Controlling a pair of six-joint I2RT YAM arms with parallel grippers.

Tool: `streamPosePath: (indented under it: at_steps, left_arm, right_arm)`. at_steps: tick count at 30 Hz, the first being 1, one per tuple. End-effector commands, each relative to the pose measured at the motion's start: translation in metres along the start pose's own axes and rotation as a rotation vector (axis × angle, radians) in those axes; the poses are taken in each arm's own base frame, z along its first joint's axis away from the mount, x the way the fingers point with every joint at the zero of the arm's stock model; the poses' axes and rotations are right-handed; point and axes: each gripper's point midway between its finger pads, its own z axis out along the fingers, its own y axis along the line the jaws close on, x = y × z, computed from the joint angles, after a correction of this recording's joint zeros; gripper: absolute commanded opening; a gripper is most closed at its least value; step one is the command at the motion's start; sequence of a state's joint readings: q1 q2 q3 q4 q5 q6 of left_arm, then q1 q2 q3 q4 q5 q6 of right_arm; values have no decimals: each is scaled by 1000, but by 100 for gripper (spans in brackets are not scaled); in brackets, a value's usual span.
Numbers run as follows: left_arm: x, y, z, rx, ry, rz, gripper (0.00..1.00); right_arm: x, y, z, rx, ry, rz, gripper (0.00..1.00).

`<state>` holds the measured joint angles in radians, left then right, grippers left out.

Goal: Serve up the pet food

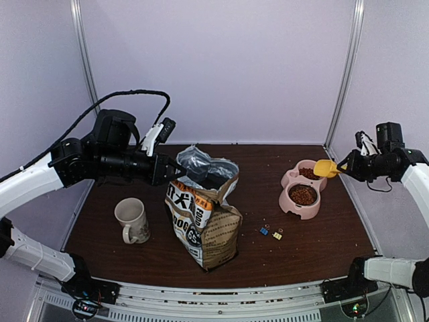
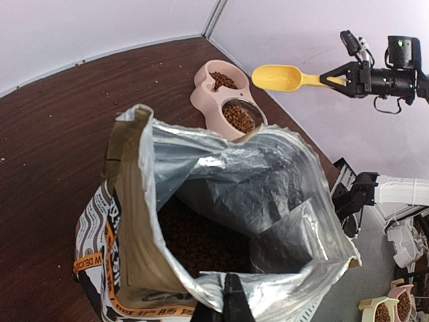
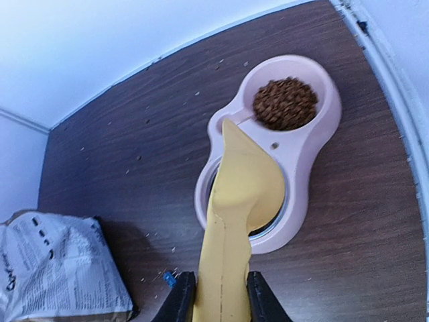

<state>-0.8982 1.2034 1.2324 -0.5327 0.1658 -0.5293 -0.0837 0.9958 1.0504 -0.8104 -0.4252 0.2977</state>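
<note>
Dark wood-grain tabletop (image 1: 281,261) is carrying a pink double bowl (image 1: 292,202), round reddish-brown pet food (image 1: 303,195) heaping in both wells. Above the bowl, the right gripper (image 1: 343,166) is clamping a smooth yellow scoop (image 1: 326,168) pointing left. Left of the bowl, the left gripper (image 1: 177,172) is pinching the rim of the foil-lined bag (image 1: 208,225).

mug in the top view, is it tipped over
No, the mug stands upright, open mouth up, left of the dog food bag.

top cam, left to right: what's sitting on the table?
white ceramic mug → brown paper dog food bag → small blue binder clip → small yellow binder clip → pink plastic double bowl holding reddish-brown kibble
</note>
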Motion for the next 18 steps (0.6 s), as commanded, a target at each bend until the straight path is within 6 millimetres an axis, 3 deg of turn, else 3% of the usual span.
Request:
streamPosePath:
  at_steps: [1,6,8,13,18]
  left_arm:
    - [-60,-27,-27,91,-226,50,0]
    - [-55,-26,-29,97,-224,47,0]
    - [-54,-26,-31,101,-229,46,0]
    - [-53,-30,-31,124,-222,44,0]
    - [-54,-33,-32,142,-223,38,0]
  right_arm:
    - [56,41,-2,-239,116,86,7]
    - [110,70,3,-419,135,170,7]
    - [132,66,13,-440,130,213,7]
    - [163,45,35,-417,110,285,7]
    - [170,32,40,-366,91,257,7]
